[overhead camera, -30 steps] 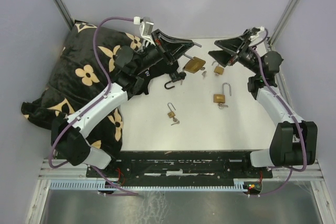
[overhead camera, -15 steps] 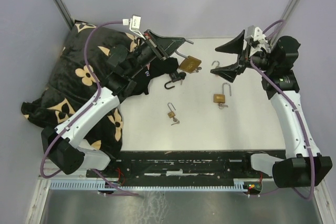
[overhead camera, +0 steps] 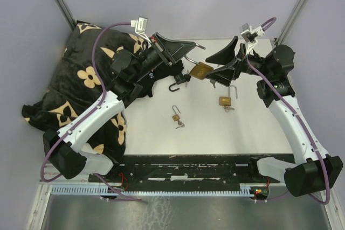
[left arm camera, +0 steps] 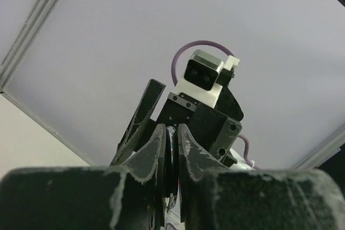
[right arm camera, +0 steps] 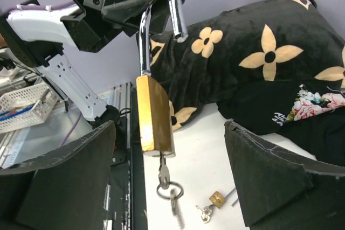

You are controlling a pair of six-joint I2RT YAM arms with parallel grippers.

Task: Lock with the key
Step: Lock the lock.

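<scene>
The surface's (overhead camera: 161, 138) 9 o'clock edge is overlapped by a flowered cushion (overhead camera: 81, 76), and open room is left toward 6 o'clock. Above 12 o'clock, the large brass padlock (right arm camera: 154, 114) is pinched by its shackle in the left pincer (left arm camera: 170, 130), with a key (right arm camera: 164, 175) hanging beneath. The right pincer (overhead camera: 209, 69) is spread wide around it, seemingly untouching. Four smaller locks are counted below: black-shackled padlock (overhead camera: 177, 83), tiny padlock (overhead camera: 176, 116), mid-sized padlock (overhead camera: 226, 100), and one hidden by the right pincer.

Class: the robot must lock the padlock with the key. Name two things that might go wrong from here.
The padlock hangs by its shackle alone from the left gripper, so it may swing when the open right gripper closes in. The key dangles from the keyhole; a knock might pull it out and drop it.
</scene>
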